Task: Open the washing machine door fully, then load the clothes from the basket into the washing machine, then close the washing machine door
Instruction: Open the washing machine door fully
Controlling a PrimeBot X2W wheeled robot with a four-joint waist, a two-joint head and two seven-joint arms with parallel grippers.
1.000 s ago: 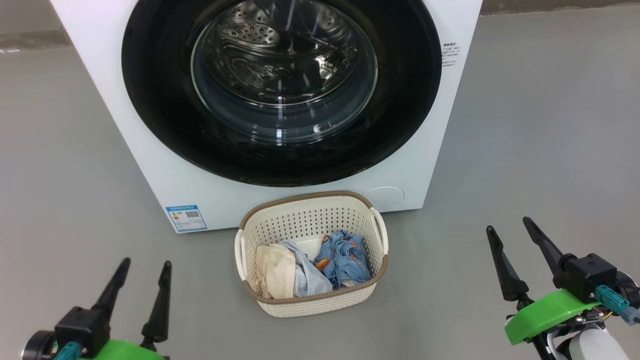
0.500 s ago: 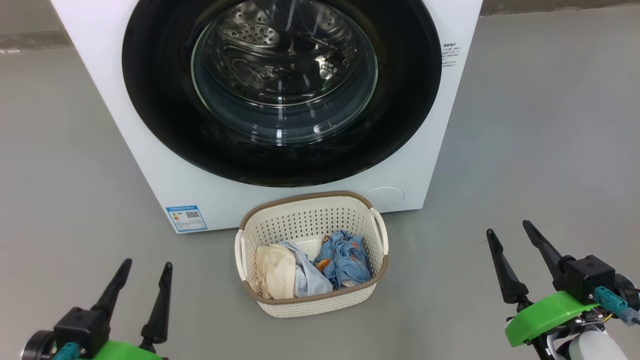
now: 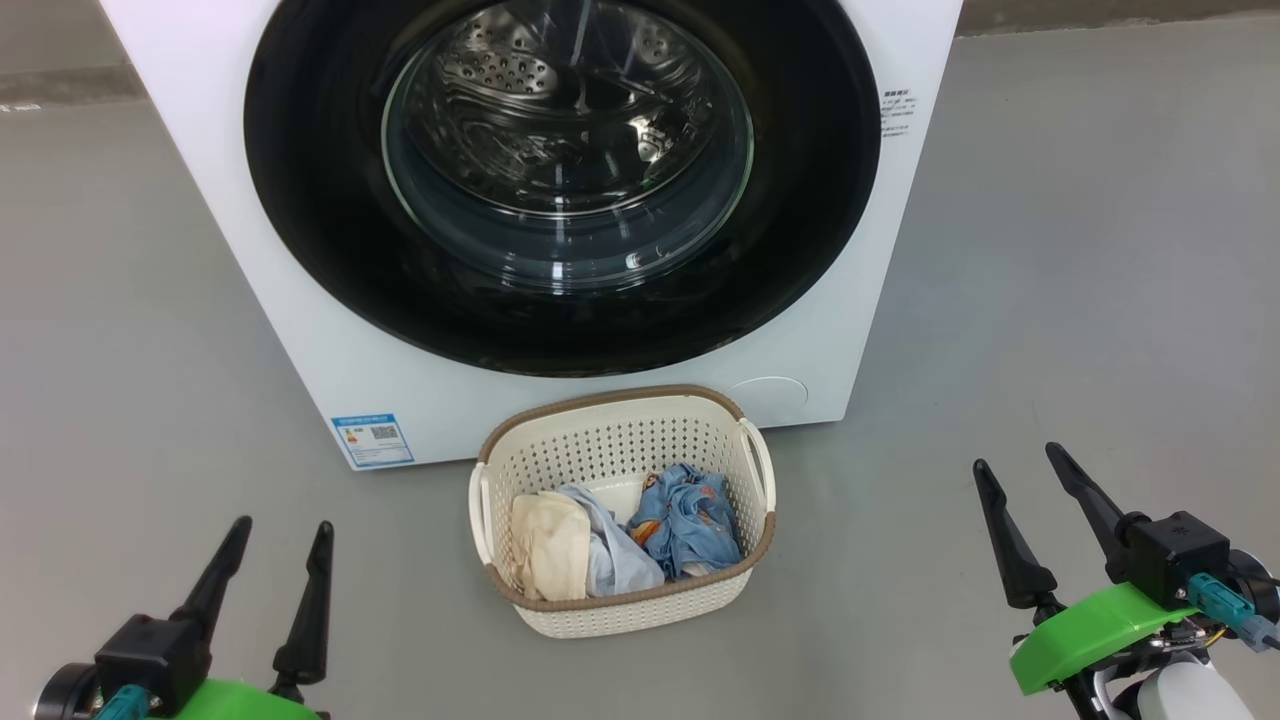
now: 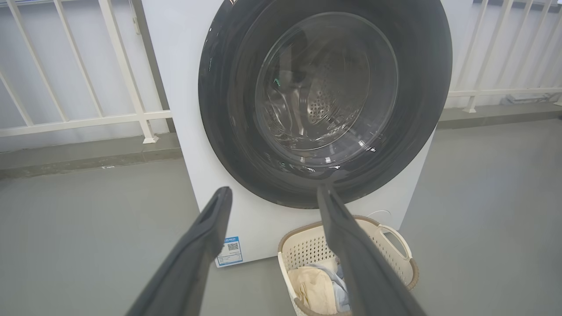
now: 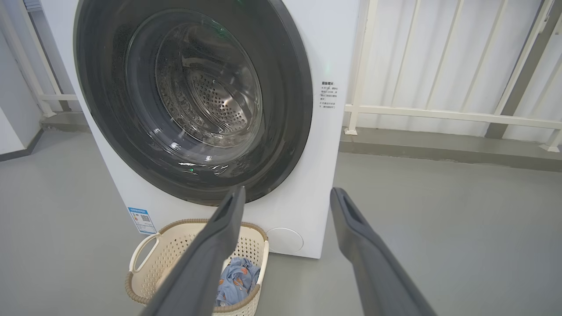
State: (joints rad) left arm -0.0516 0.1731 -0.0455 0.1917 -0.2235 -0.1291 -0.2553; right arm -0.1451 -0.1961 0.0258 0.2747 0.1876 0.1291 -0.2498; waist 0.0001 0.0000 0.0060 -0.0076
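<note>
Left gripper: jaws spread, empty, low left over the floor.
Right gripper: jaws spread, empty, low right.
Basket: on the floor between them, just before the washing machine.
Clothes: bunched inside the basket.
Door: closed flat against the washing machine.

Smooth grey floor — white railing behind on low grey kerb, pale wall beyond; even light.
</note>
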